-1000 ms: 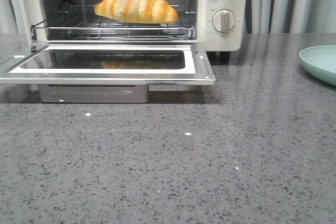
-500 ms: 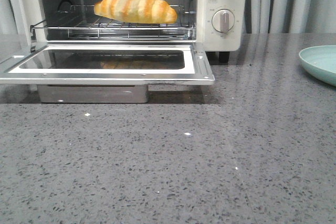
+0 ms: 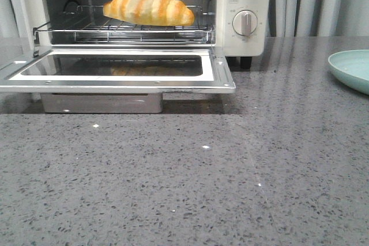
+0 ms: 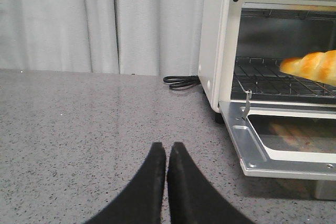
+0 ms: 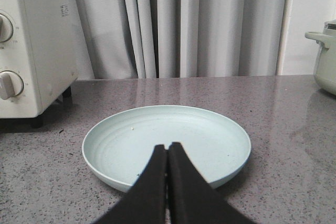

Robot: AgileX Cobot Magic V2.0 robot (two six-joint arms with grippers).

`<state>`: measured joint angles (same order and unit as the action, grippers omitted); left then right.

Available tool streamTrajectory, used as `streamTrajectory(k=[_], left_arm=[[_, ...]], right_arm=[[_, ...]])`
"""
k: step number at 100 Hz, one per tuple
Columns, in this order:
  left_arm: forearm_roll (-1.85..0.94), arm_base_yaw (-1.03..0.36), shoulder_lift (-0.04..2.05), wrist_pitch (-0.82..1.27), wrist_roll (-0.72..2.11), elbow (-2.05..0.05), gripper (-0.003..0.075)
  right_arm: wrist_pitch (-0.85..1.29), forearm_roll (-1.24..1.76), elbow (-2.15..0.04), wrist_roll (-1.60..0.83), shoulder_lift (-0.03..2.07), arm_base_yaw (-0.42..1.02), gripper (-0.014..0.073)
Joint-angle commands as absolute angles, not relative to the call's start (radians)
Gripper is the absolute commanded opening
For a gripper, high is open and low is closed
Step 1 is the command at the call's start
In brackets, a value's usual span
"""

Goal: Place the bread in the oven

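The bread (image 3: pixel 151 6) lay on the wire rack (image 3: pixel 86 29) inside the oven (image 3: pixel 245 12), so the placing itself looked done. The oven door (image 3: pixel 115 70) was folded down flat and open over the grey table (image 3: pixel 230 182). If the task counts shutting the oven, that step was still left; otherwise nothing more seemed to be needed.

In the front view the bread's long axis ran roughly across the oven's width, parallel to the door's hinge edge, with its tapered tip toward the left wall and its fatter end pointing toward the knob (image 3: pixel 245 22) side. It sat slightly right of the rack's middle, ridged side up. The left wrist view caught only one end of it (image 4: pixel 312 66) at the frame edge, so I could not be certain how deep on the rack it rested.

The left gripper (image 4: pixel 167 156) was closed with its fingers pressed together on nothing, hovering low above the table, well apart from the oven's left side. The right gripper (image 5: pixel 167 156) was likewise closed and empty, held over the near rim of a pale green plate (image 5: pixel 210 129), which stood bare to the right of the oven.
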<state>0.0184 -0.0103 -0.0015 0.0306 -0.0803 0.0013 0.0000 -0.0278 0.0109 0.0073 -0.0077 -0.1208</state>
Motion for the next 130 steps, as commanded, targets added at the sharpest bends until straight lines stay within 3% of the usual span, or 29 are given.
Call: streamTrajectory(k=[1, 130], left_arm=[[0.011, -0.015, -0.029, -0.047, -0.085, 0.023, -0.0021], [-0.017, -0.015, -0.029, -0.047, -0.079, 0.023, -0.0021]], right_arm=[[-0.078, -0.034, 0.035, 0.0, -0.02, -0.128, -0.0067], [-0.078, -0.034, 0.035, 0.0, -0.02, -0.128, -0.0067]])
